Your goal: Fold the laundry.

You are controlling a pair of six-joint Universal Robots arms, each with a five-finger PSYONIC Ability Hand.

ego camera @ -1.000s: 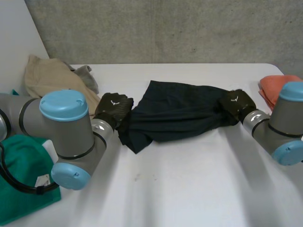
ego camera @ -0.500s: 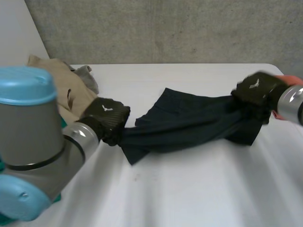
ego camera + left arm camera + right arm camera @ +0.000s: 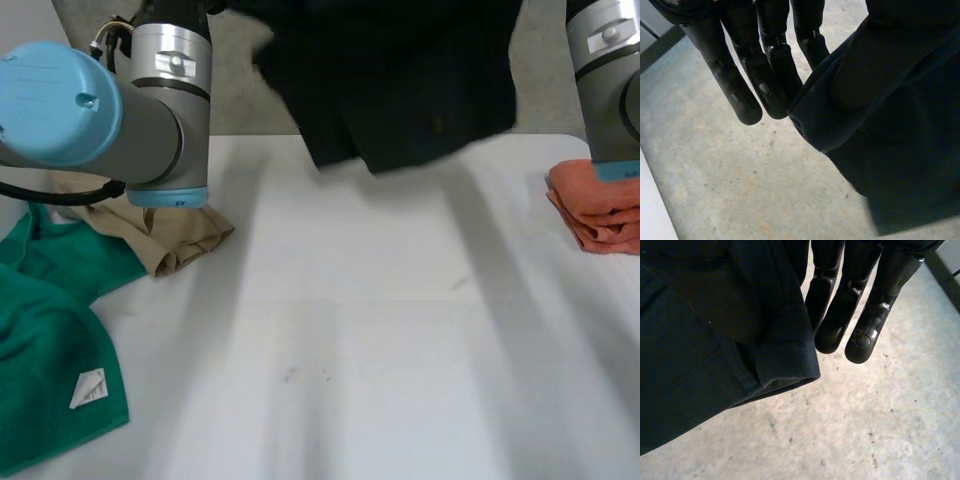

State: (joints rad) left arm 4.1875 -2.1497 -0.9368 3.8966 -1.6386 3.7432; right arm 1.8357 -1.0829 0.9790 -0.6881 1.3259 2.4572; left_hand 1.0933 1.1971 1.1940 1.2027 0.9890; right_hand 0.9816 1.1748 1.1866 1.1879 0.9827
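dark garment (image 3: 400, 90) hangs in the air above the far edge of the white table (image 3: 380, 330), clear of the tabletop, spread wide between the two arms. its lower hem is uneven and dips lowest over the table's far middle.

left hand (image 3: 737, 92): fingers nearly straight and close together. a hemmed edge of the garment lies pressed against their inner side. a rounded bulge under the cloth, opposite the fingers, looks like the thumb. the cloth is pinched between the two, so this hand grasps the garment at one upper edge.

right hand (image 3: 840, 325): much the same, mirrored. fingers straight, side by side, with a turned-over hem caught against them and the thumb covered by the cloth. this hand grasps the garment at the other upper edge.

left arm (image 3: 150, 120) stands over the table's left side, with its light-blue cap turned toward the near edge. right arm (image 3: 610, 80) stands over the table's far right corner.

lying on the table:
- beige cloth (image 3: 170, 235), crumpled, at the left side, partly hidden behind the left arm.
- green cloth (image 3: 50, 330), at the near left corner, touching the beige cloth, with a white tag (image 3: 88, 388) on its near part.
- orange cloth (image 3: 600, 205), folded in a stack, at the right edge.

grey concrete wall (image 3: 235, 100) runs behind the table's far edge.
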